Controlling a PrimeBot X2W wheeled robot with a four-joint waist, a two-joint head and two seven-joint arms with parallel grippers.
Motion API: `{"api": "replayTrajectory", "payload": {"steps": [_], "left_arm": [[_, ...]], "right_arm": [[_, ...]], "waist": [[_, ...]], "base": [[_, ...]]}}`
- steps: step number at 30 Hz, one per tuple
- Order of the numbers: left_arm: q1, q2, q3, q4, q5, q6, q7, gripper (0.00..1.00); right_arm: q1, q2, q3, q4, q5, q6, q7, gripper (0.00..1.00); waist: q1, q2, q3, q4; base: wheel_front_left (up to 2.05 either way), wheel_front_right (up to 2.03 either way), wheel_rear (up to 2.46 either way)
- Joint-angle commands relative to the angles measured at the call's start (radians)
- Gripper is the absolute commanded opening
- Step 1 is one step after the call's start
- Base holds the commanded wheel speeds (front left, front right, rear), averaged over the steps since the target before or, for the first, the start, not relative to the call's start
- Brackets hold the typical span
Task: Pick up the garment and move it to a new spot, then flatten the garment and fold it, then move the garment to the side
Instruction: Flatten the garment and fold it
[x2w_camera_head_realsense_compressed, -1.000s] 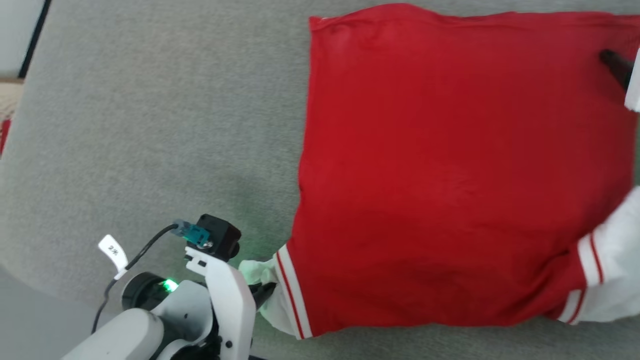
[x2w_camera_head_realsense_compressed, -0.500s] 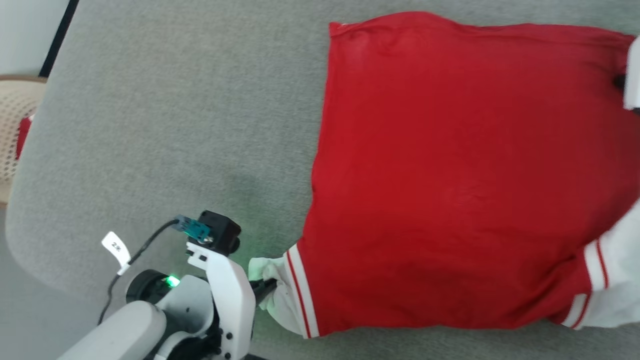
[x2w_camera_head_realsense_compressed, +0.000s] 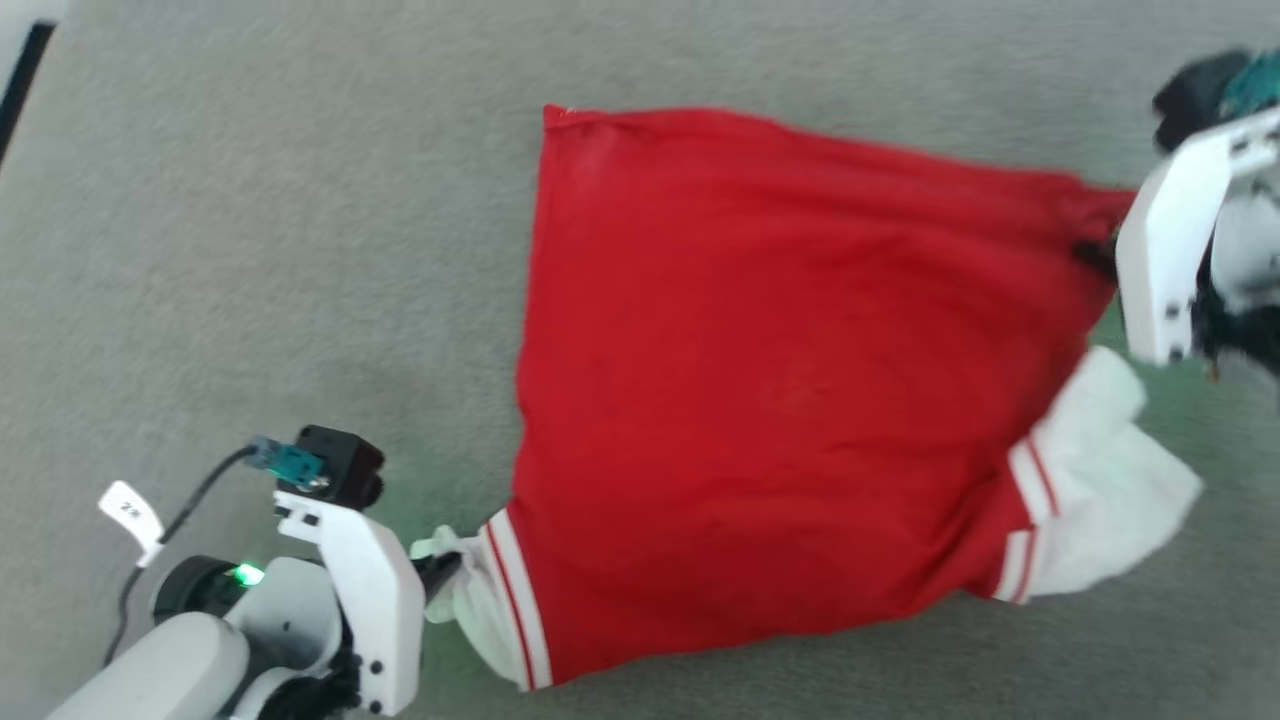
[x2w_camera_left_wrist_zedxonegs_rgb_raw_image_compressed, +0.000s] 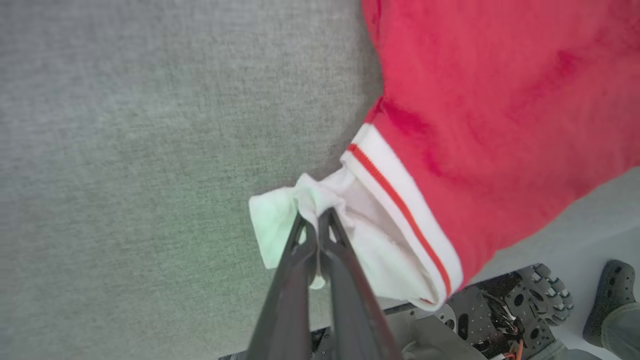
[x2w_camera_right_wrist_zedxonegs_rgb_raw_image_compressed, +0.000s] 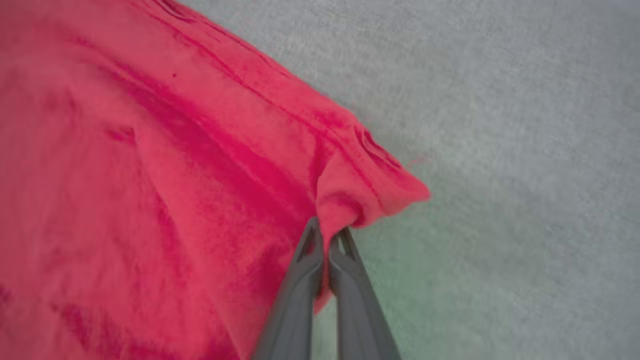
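Head view, left to right: a white tag (x2w_camera_head_realsense_compressed: 130, 510) on a black cable (x2w_camera_head_realsense_compressed: 185, 500) at the lower left, over a grey fabric surface (x2w_camera_head_realsense_compressed: 250, 250). Left gripper (x2w_camera_head_realsense_compressed: 445, 572) at the lower left, fingers pressed together on the bunched white near sleeve (x2w_camera_head_realsense_compressed: 470, 600) of the garment (x2w_camera_head_realsense_compressed: 780, 400). Garment: red body, spread mostly flat across the middle of the surface, one far corner lying free at the upper middle, striped red-and-white trim at both sleeve seams. Second white sleeve (x2w_camera_head_realsense_compressed: 1100, 500) loose and crumpled at the lower right of the body. Right gripper (x2w_camera_head_realsense_compressed: 1095, 255) at the right edge, its dark fingers at the far right corner of the red cloth, which is drawn into a point towards it. Left wrist view: left gripper (x2w_camera_left_wrist_zedxonegs_rgb_raw_image_compressed: 315, 220), fingers closed tight on a fold of white sleeve (x2w_camera_left_wrist_zedxonegs_rgb_raw_image_compressed: 280, 220); trim band just right of them; red body (x2w_camera_left_wrist_zedxonegs_rgb_raw_image_compressed: 500, 100) at the upper right; a grey shoe (x2w_camera_left_wrist_zedxonegs_rgb_raw_image_compressed: 615, 300) at the lower right corner, off the surface. Right wrist view: garment (x2w_camera_right_wrist_zedxonegs_rgb_raw_image_compressed: 150, 175) covering the left side, creased; right gripper (x2w_camera_right_wrist_zedxonegs_rgb_raw_image_compressed: 327, 232), fingers clamped together on a puckered red corner; grey surface (x2w_camera_right_wrist_zedxonegs_rgb_raw_image_compressed: 500, 150) to the right.
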Motion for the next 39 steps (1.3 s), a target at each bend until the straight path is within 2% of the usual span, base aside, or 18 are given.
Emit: {"api": "replayTrajectory", "payload": {"steps": [1, 5, 6, 11, 14, 18, 21, 23, 24, 25, 26, 27, 30, 32, 39], "left_arm": [[0.018, 0.013, 0.010, -0.001, -0.007, 0.008, -0.006, 0.00], [0.024, 0.029, 0.022, -0.001, -0.012, 0.014, -0.011, 0.00], [0.031, 0.038, 0.026, -0.003, -0.015, 0.015, -0.013, 0.00], [0.035, 0.047, 0.038, -0.005, -0.022, 0.019, -0.017, 0.00], [0.031, 0.046, 0.040, -0.006, -0.024, 0.016, -0.020, 0.00], [0.020, 0.039, 0.041, -0.004, -0.025, 0.011, -0.023, 0.00], [0.013, 0.032, 0.041, 0.002, -0.024, 0.007, -0.030, 0.00], [0.007, 0.026, 0.041, 0.005, -0.026, 0.004, -0.032, 0.00], [0.003, 0.023, 0.041, 0.009, -0.024, 0.002, -0.034, 0.00], [-0.001, 0.020, 0.040, 0.011, -0.021, -0.001, -0.037, 0.00], [-0.001, 0.016, 0.041, 0.016, -0.024, -0.003, -0.040, 0.00], [-0.002, 0.013, 0.041, 0.021, -0.026, -0.005, -0.043, 0.00], [-0.002, 0.009, 0.042, 0.030, -0.025, -0.012, -0.052, 0.00], [0.000, 0.006, 0.038, 0.033, -0.020, -0.020, -0.058, 0.00], [0.012, -0.020, 0.030, 0.048, -0.027, -0.030, -0.077, 0.00]], "right_arm": [[0.056, -0.013, -0.006, -0.056, 0.023, -0.001, 0.009, 0.00], [0.166, -0.029, -0.029, -0.195, 0.052, -0.001, 0.035, 0.00], [0.250, -0.033, -0.066, -0.290, 0.057, -0.001, 0.059, 0.00], [0.483, 0.012, -0.187, -0.502, 0.040, -0.001, 0.147, 0.00], [0.609, 0.063, -0.258, -0.595, 0.016, -0.001, 0.193, 0.00], [0.729, 0.134, -0.303, -0.633, -0.028, -0.001, 0.215, 0.00], [0.757, 0.176, -0.287, -0.592, -0.044, -0.001, 0.150, 0.00], [0.749, 0.179, -0.262, -0.530, -0.068, -0.001, 0.079, 0.00], [0.739, 0.187, -0.253, -0.493, -0.074, -0.001, 0.037, 0.21], [0.731, 0.179, -0.240, -0.460, -0.086, -0.002, 0.003, 0.31], [0.721, 0.175, -0.229, -0.428, -0.094, -0.003, -0.030, 0.51], [0.714, 0.176, -0.220, -0.404, -0.092, -0.004, -0.056, 1.00], [0.700, 0.145, -0.192, -0.395, -0.072, -0.004, -0.101, 1.00], [0.709, 0.124, -0.213, -0.421, -0.062, -0.004, -0.120, 1.00], [0.758, 0.124, -0.314, -0.657, -0.021, -0.001, -0.066, 1.00]], "waist": [[0.0000, 0.0000, -0.035, -0.046], [0.0000, 0.0000, -0.048, -0.077], [0.0000, 0.0000, -0.053, -0.095], [0.0000, 0.0000, -0.057, -0.125], [0.0000, 0.0000, -0.050, -0.133], [0.0000, 0.0000, -0.038, -0.133], [0.0000, 0.0000, -0.029, -0.130], [0.0000, 0.0000, -0.023, -0.126], [0.0000, 0.0000, -0.021, -0.124], [0.0000, 0.0000, -0.020, -0.120], [0.0000, 0.0000, -0.019, -0.118], [0.0000, 0.0000, -0.019, -0.116], [0.0000, 0.0000, -0.022, -0.110], [0.0000, 0.0000, -0.026, -0.102], [0.0000, 0.0000, -0.037, -0.061]], "base": [[0.00, 0.00, 0.00], [0.00, 0.00, 0.00], [0.00, 0.00, 0.00], [0.00, 0.00, 0.00], [0.00, 0.00, 0.00], [0.00, 0.00, 0.00], [0.00, 0.00, 0.00], [0.00, 0.00, 0.00], [0.00, 0.00, 0.00], [0.00, 0.00, 0.00], [0.00, 0.00, 0.00], [0.00, 0.00, 0.00], [0.00, 0.00, 0.00], [0.00, 0.00, 0.00], [0.00, 0.00, 0.00]]}}
